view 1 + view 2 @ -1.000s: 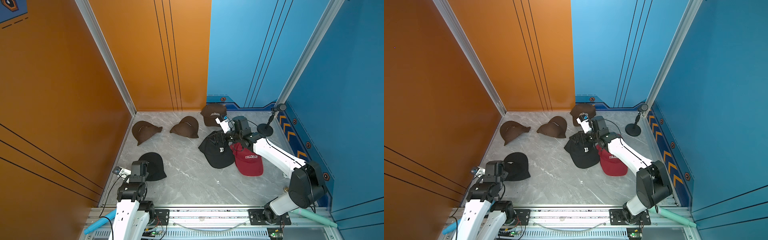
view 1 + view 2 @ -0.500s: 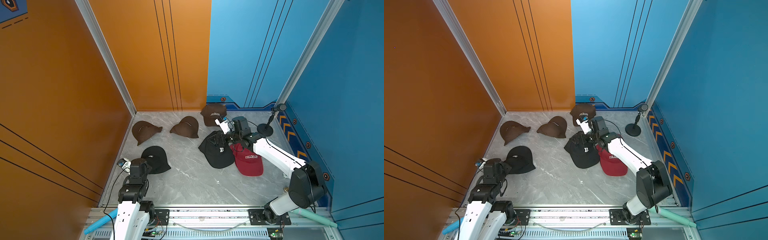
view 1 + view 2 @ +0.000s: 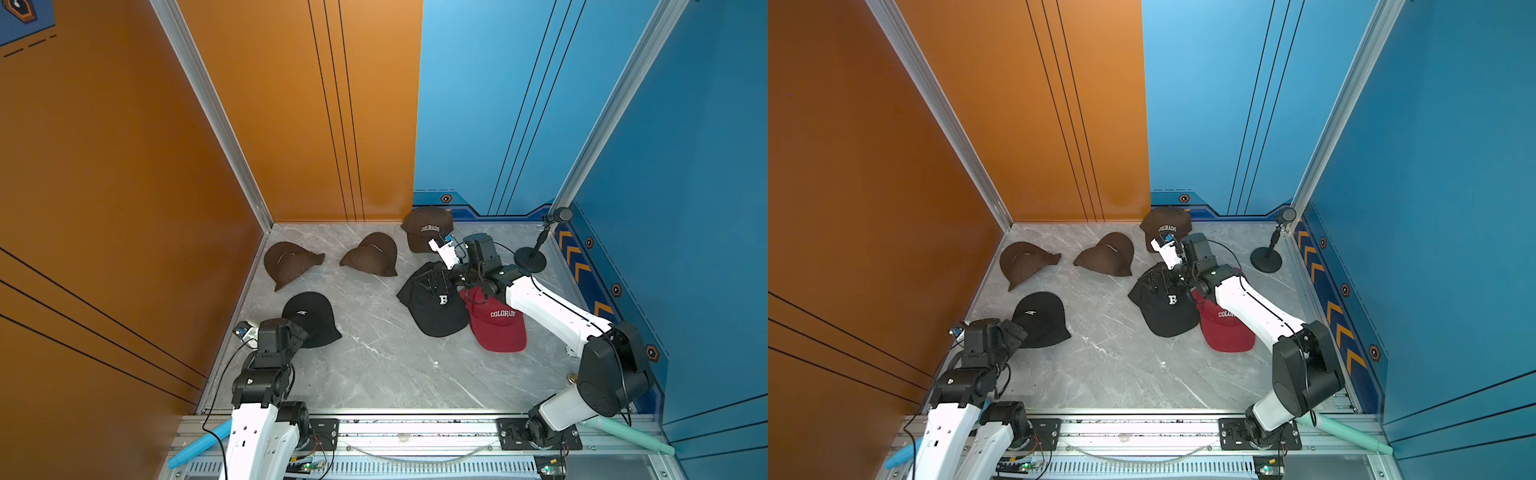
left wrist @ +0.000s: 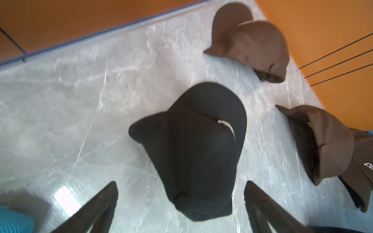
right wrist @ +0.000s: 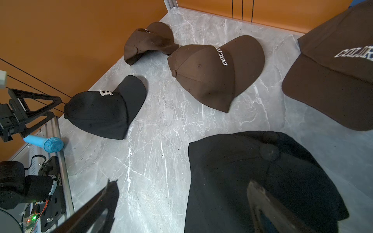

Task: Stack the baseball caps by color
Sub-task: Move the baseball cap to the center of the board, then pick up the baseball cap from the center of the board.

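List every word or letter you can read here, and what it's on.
"COLORADO": back brown cap.
"COLORADO": red cap.
"R": right-hand black cap.
"COLO", rest out of sight: middle brown cap.
Too small or blurred: white marks on left-hand black cap and leftmost brown cap; tiny printed code by the frame.

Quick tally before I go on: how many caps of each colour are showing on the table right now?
Brown caps: 3
Black caps: 2
Red caps: 1
Total showing: 6. Whether more caps lie hidden under these cannot be told.
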Tool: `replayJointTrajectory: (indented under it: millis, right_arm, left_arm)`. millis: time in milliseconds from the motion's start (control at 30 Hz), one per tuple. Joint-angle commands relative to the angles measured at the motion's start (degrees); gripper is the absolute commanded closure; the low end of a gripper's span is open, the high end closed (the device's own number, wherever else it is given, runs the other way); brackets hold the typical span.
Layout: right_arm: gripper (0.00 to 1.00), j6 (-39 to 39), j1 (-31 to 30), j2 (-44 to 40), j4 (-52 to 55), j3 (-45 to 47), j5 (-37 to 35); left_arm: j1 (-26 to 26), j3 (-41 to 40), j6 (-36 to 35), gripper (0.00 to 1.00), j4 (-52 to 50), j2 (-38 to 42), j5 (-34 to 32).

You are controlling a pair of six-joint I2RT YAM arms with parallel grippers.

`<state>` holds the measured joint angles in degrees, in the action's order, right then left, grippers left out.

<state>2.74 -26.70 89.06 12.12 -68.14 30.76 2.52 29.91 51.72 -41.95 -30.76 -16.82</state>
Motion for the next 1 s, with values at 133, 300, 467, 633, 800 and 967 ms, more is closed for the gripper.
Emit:
replayJointTrajectory:
  millis: [133, 300, 467, 633, 800, 967]
  right_arm:
    - [0.0, -1.58, -0.37, -0.82, 2.15, -0.71, 1.71]
    - [0.0, -1.97, -0.37, -0.91, 2.38, -0.59, 1.93]
    - [0.0, -1.94, -0.47, -0.33, 2.31, -1.01, 2.44]
    - [0.0, -2.22, -0.81, -0.04, 2.74, -1.22, 2.54]
    - [0.0, -2.39, -1.16, 0.14, 2.87, -1.6, 2.79]
    - [0.0, -2.72, -1.51, 0.32, 3.34, -2.0, 2.85]
  left_arm:
    - [2.38, -5.51, 4.95, 0.02, 5.89, -2.22, 7.22]
    - [3.34, -10.42, 6.56, 0.02, 17.17, -2.53, 8.98]
    - [3.37, -14.17, 7.19, 0.02, 26.03, -3.82, 8.04]
    - [3.46, -15.07, 6.4, 0.04, 29.1, -1.99, 6.14]
    - [3.57, -14.88, 5.25, 0.12, 30.53, 0.42, 4.61]
    - [4.02, -15.19, 5.03, 0.5, 34.43, 0.12, 6.11]
